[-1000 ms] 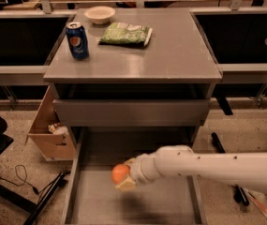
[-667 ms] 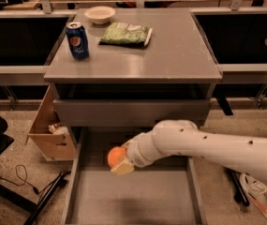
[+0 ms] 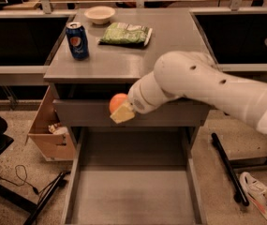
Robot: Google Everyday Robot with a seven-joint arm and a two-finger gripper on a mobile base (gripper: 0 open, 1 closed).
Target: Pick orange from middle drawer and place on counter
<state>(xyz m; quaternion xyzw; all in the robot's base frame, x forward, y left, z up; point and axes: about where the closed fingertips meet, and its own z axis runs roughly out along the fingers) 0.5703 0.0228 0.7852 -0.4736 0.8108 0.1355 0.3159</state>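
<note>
My gripper (image 3: pixel 120 108) is shut on the orange (image 3: pixel 117 101), a small round orange fruit, and holds it in the air in front of the flat drawer front, just below the counter's front edge. A pale fingertip (image 3: pixel 122 113) shows under the fruit. The white arm comes in from the right. The middle drawer (image 3: pixel 133 191) is pulled out below, its grey floor bare. The counter (image 3: pixel 123 60) is the grey cabinet top above.
On the counter stand a blue soda can (image 3: pixel 77 41) at the left, a green snack bag (image 3: pixel 125 33) in the middle back and a pale bowl (image 3: pixel 100 14) at the far back. A cardboard box (image 3: pixel 48 132) sits left of the cabinet. A shoe (image 3: pixel 263 200) lies on the floor at the right.
My gripper has lifted the orange up out of the middle drawer and toward the counter's front edge. The arm has swung higher with it.
</note>
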